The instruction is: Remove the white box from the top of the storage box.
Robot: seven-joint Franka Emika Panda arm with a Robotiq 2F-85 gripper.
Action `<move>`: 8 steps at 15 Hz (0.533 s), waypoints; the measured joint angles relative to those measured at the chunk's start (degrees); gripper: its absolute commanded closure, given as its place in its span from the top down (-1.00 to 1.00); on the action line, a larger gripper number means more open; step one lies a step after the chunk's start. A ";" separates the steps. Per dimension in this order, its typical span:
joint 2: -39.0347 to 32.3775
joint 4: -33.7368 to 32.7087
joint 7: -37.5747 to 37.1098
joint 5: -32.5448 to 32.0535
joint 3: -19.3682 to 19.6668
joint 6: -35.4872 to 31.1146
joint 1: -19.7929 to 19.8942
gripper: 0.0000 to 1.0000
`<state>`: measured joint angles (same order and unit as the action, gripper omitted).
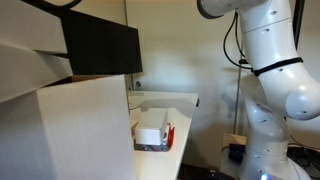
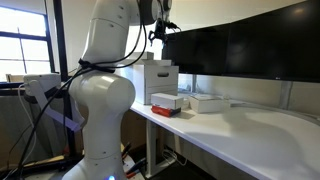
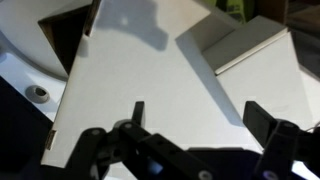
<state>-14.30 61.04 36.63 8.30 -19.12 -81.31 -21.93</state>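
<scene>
**High above the table, jaws wide and empty; white box sits on the storage box**

Near the table's edge, the white box [image 1: 150,126] lies flat on top of the storage box [image 1: 168,134], covering it almost side to side. Red wall and a dark speckled lower edge show beneath it. From the opposite side you see the same pair: the white box [image 2: 167,98] on top, the red of the storage box [image 2: 164,109] below. Both stand on the white table [image 2: 250,135].

Your gripper [image 2: 159,33] hangs well above the pair, up beside the corner of the dark monitor [image 2: 240,45], touching neither box. In the wrist view the gripper [image 3: 198,115] comes in from the bottom with its two fingers [image 3: 138,112] spread far apart and nothing between them. Below them a broad white panel [image 3: 130,70] fills most of that view; you cannot tell from there whether the white box is in it.

A big cardboard carton [image 1: 70,130] stands just beside the storage box, rising above it. A flat white case [image 2: 205,102] lies on the table near the storage box, apart from it. The robot's arm [image 1: 270,80] rises at the table's side.
</scene>
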 measured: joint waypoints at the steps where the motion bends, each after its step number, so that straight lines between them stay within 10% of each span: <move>1: 0.02 -1.15 0.35 0.00 0.02 2.77 0.05 1.00; 8: -0.02 -5.99 4.70 0.97 0.00 12.80 0.07 1.00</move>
<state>-14.31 55.05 41.33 9.27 -19.12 -68.50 -21.86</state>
